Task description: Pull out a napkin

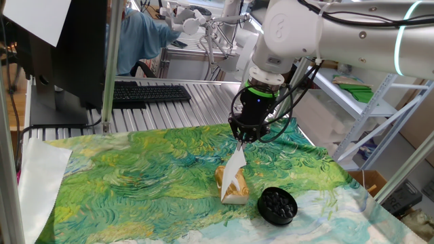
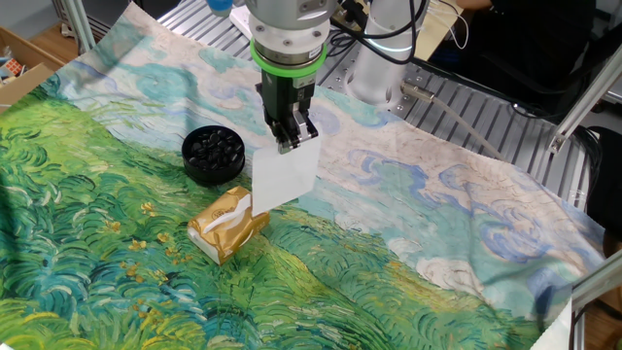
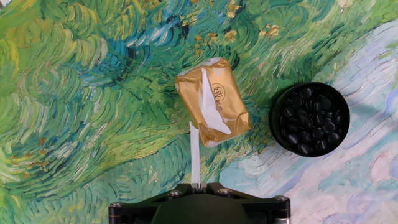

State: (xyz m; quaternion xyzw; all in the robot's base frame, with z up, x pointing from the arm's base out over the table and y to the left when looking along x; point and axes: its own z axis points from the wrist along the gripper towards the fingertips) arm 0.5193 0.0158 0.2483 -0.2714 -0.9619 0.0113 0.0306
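the napkin [image 2: 285, 178] hangs as a white sheet from the gripper [image 2: 293, 139], whose fingers are closed narrow on its top edge. its lower part hangs free in the air, clear of the slot of the tissue pack [image 2: 226, 225], which lies on the painted tablecloth [image 2: 428, 243] just under and a little to the side of the hand. in the hand view the sheet is seen from its edge, as a thin white strip going from the fingers toward the pack; the bottom end is already free.

what could go wrong, in my judgement: the sheet is thin and soft, and the grip is on a small part of the top edge, so the sheet could slip from the fingers.

the black round container [image 2: 213, 153] stands near the pack, apart from it, and it is not under the hanging sheet. nothing seems to stand in the way above the pack.
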